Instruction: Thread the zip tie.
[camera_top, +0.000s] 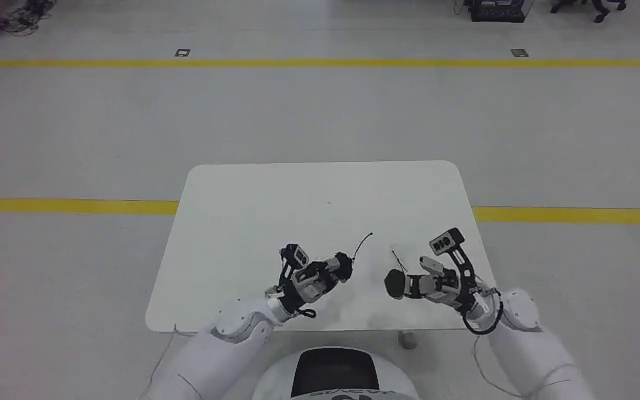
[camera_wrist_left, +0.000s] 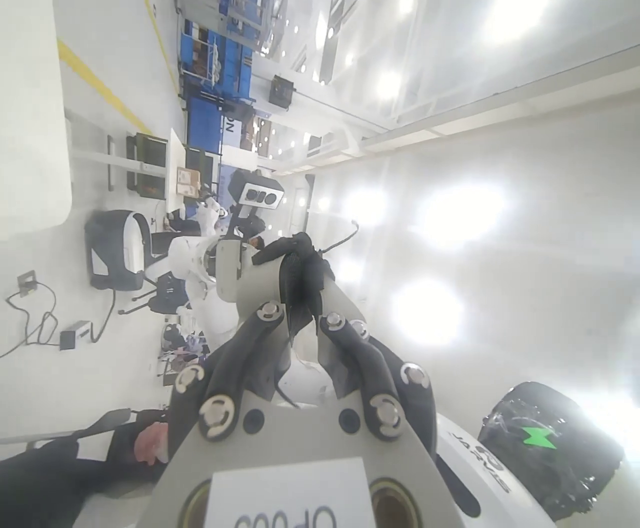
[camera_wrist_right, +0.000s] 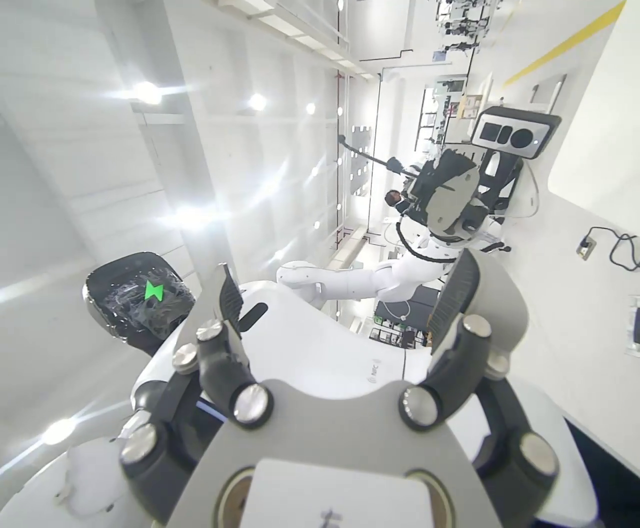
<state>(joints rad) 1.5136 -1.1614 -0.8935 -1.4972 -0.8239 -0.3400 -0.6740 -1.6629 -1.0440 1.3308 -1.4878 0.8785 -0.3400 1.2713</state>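
The zip tie (camera_top: 362, 243) is a thin black strip. My left gripper (camera_top: 342, 267) is shut on its lower part, and the free end curves up and away toward the right. In the left wrist view the tie (camera_wrist_left: 345, 239) sticks out past the closed fingertips of the left gripper (camera_wrist_left: 302, 262). My right gripper (camera_top: 398, 274) hangs a short way to the right of the tie, apart from it. In the right wrist view the right gripper (camera_wrist_right: 344, 262) is open with nothing between its fingers. It faces the left gripper (camera_wrist_right: 442, 197) and the tie (camera_wrist_right: 365, 152).
Both grippers hover over the near edge of a white table (camera_top: 320, 200). Yellow lines (camera_top: 90, 206) cross the grey floor beside and beyond the table.
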